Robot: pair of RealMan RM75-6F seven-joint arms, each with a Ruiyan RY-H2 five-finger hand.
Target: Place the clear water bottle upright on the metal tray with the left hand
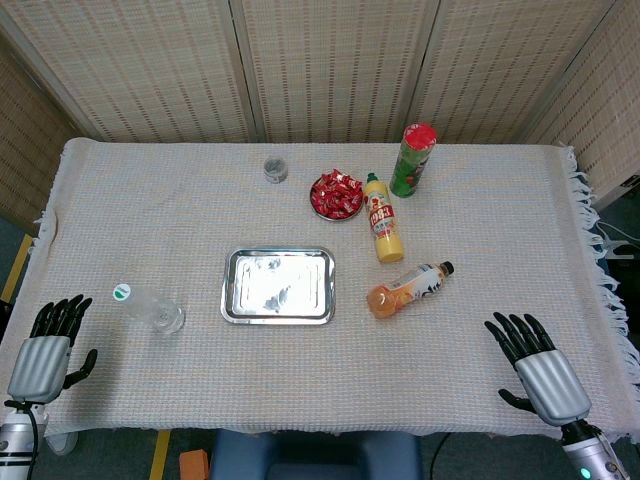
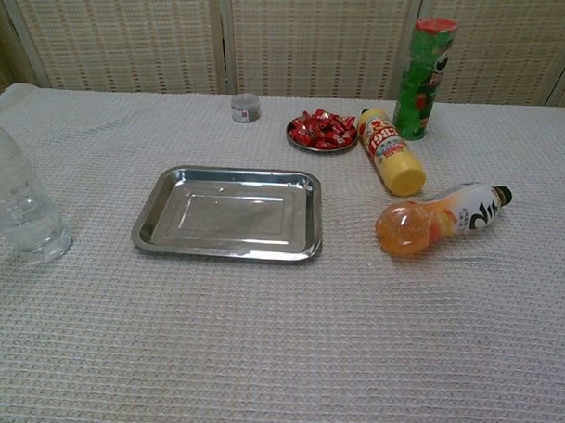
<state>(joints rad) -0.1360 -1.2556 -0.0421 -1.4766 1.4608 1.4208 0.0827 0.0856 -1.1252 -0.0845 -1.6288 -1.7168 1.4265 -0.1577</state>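
Cloth-covered worktop carries the clear water bottle left of the metal tray; left hand and right hand hover spread, holding nothing.

The clear plastic water bottle stands left of the rectangular metal tray — the tipped orange juice bottle lies right of it.

A clear water bottle stands on the bench at nine o'clock of the metal tray, both hands low, fingers spread, holding nothing.
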